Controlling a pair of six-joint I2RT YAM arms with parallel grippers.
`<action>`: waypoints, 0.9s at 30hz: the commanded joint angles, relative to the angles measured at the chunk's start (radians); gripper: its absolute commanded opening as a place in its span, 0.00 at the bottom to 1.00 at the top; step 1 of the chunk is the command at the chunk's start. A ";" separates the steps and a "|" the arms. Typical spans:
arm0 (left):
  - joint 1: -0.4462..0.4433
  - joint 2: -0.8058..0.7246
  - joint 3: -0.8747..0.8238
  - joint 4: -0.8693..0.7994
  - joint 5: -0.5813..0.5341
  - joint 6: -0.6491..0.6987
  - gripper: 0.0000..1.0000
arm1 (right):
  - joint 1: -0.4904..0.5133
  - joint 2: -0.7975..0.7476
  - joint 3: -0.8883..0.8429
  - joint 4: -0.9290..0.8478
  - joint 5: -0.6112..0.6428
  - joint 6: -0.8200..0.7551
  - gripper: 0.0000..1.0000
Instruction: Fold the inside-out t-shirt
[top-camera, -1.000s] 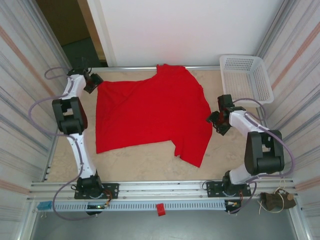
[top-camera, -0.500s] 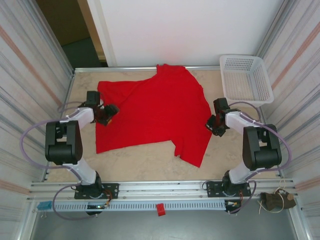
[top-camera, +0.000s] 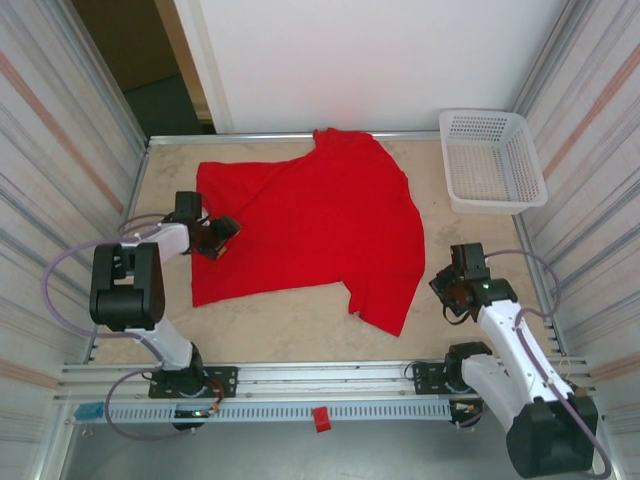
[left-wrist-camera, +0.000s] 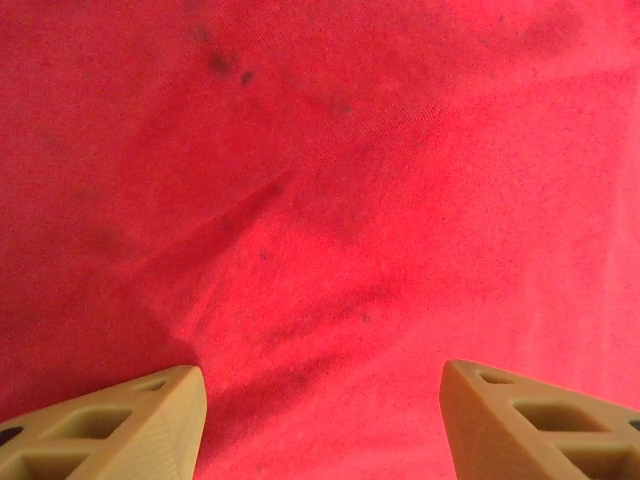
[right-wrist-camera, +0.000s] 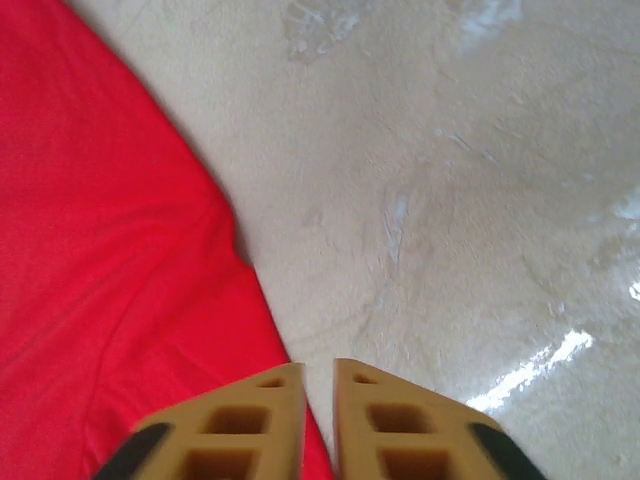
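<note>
T-shirt (top-camera: 310, 220) left of basket (top-camera: 492, 160) (far corner)

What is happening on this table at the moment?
Two robot arms are working on a red t-shirt that lies spread out, not yet folded, on the table. The left gripper is low over the shirt's left part with its jaws wide apart and nothing between them. The right gripper is over bare table just beside the shirt's right edge, jaws only slightly apart, holding nothing. A white basket stands in the far right corner.
</note>
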 joint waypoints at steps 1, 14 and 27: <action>0.010 -0.090 0.007 -0.058 -0.012 0.060 0.63 | 0.044 0.059 0.043 -0.049 -0.014 -0.027 0.51; 0.006 -0.331 0.072 -0.177 -0.010 0.145 0.64 | 0.370 0.282 0.089 -0.057 0.111 0.047 0.62; 0.004 -0.436 0.026 -0.166 0.026 0.107 0.64 | 0.577 0.428 0.029 0.012 0.131 0.227 0.39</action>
